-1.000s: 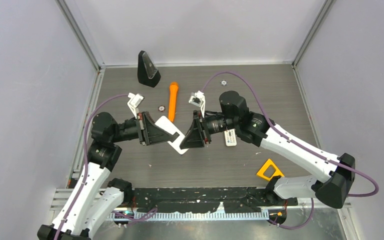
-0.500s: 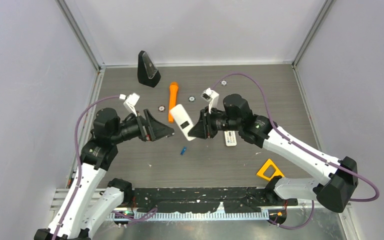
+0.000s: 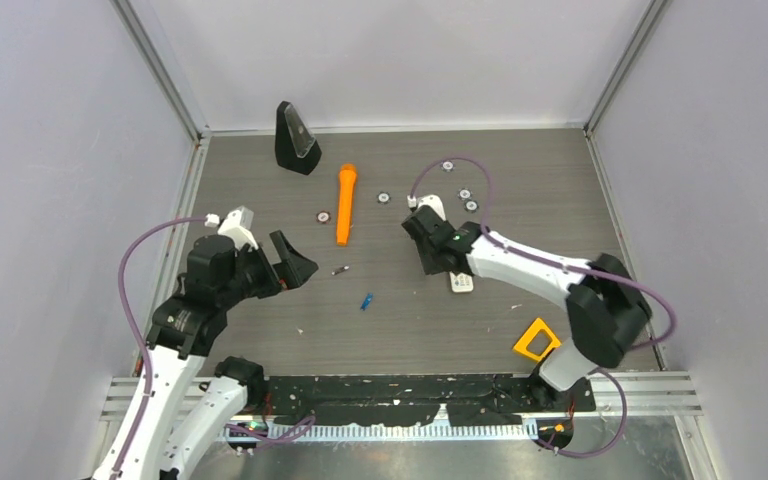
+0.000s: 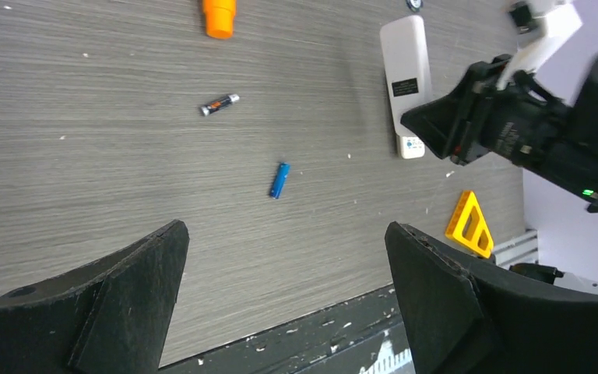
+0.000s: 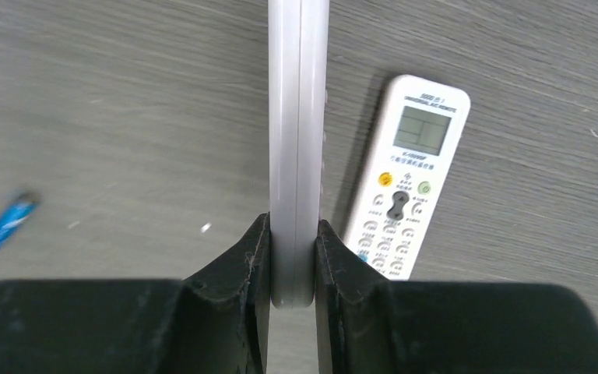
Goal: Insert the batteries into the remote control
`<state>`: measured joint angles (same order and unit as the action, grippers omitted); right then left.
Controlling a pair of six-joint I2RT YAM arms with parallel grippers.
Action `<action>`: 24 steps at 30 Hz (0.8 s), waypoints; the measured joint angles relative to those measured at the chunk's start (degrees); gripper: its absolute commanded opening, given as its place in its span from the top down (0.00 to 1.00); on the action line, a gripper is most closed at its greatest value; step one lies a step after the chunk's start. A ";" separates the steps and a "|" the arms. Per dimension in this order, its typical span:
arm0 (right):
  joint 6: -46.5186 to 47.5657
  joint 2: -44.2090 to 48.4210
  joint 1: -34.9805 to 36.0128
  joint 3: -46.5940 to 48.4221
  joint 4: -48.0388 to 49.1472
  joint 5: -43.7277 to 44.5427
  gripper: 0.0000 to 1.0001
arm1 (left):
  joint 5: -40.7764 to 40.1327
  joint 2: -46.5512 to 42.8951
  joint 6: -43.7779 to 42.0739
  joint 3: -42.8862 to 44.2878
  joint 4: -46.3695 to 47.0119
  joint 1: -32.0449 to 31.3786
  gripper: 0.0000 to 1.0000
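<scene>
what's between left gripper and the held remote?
Top view: a dark battery and, just off that line, a blue battery; otherwise bare.

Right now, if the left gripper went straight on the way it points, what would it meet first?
Probably the table, at or just short of the blue battery, which lies centred between the open fingers of the left gripper in its wrist view. Nothing stands in between; depth is unclear.

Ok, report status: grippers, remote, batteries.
Left gripper open, empty. Right gripper shut on remote, held edge-on. Blue battery and dark battery loose on table, not loaded. Second remote lies beside.
</scene>
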<state>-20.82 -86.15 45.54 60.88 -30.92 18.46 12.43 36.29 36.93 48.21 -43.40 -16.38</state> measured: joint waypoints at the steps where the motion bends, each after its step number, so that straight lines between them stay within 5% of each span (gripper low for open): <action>1: 0.02 -2.56 0.02 0.50 -0.33 1.70 0.95 | -0.85 -0.37 -0.04 -0.02 -0.35 0.00 0.00; 14: 0.74 -25.64 2.40 14.43 -3.78 19.10 0.93 | -3.87 -4.31 0.13 -2.05 -1.03 0.00 0.00; 24: 1.62 -31.67 4.52 21.18 -6.73 22.18 0.55 | -3.91 -2.73 0.09 -2.03 -1.01 0.00 0.00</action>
<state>-19.20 -117.82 50.06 82.06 -37.65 40.64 8.51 33.56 37.01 46.17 -44.40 -16.38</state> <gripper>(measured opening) 0.341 0.994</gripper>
